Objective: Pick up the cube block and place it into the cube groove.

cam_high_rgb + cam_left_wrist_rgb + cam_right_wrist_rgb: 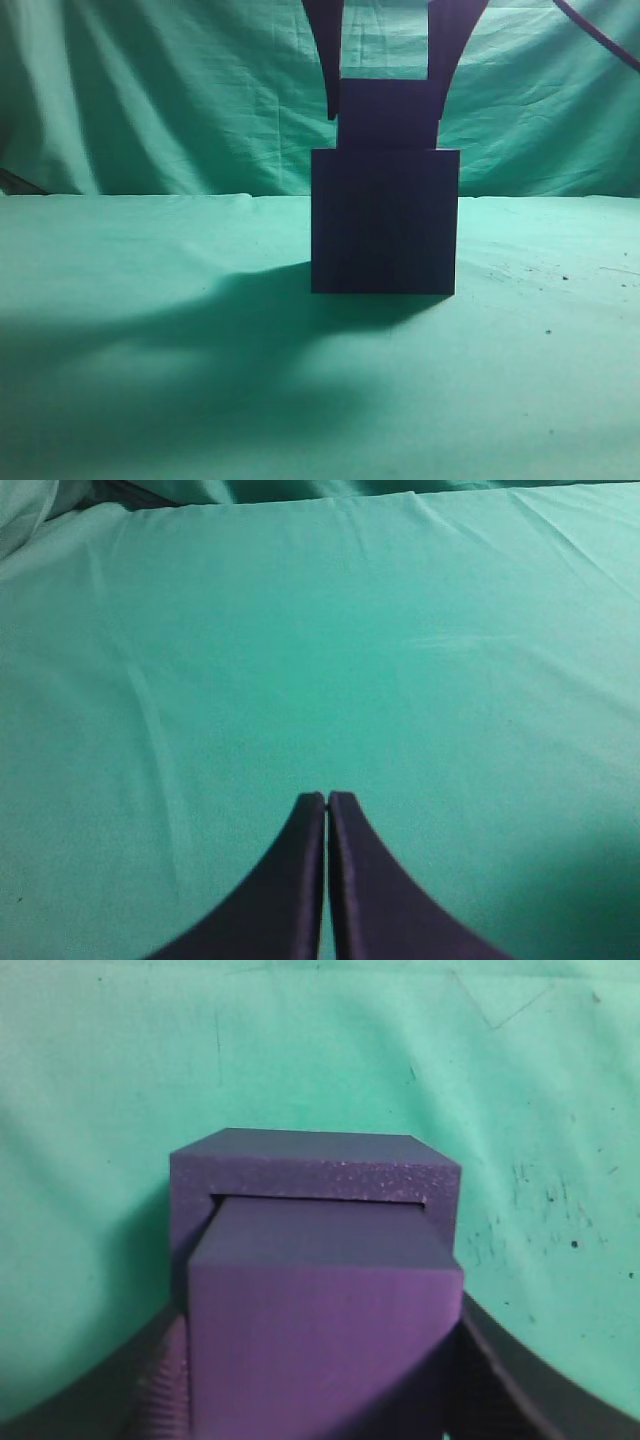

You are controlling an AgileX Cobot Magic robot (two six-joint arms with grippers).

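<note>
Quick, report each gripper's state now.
Left gripper: closed, empty, over bare cloth.
Right gripper: closed on the cube block, which sits partway down in the cube groove.

In the left wrist view you see the left tool [327, 798] at the bottom middle of the picture, with its two dark purple fingers [290, 880] pressed together, so that only a thin line stays between them and nothing is held there. The fingers become wide toward the lower edge and narrow toward their tips. Under and around them you see only the green cloth [300, 650] that covers the tabletop. The cloth has some soft folds, mostly on the left side and near the top, and at the top left corner it rises in a paler wrinkle.
</note>
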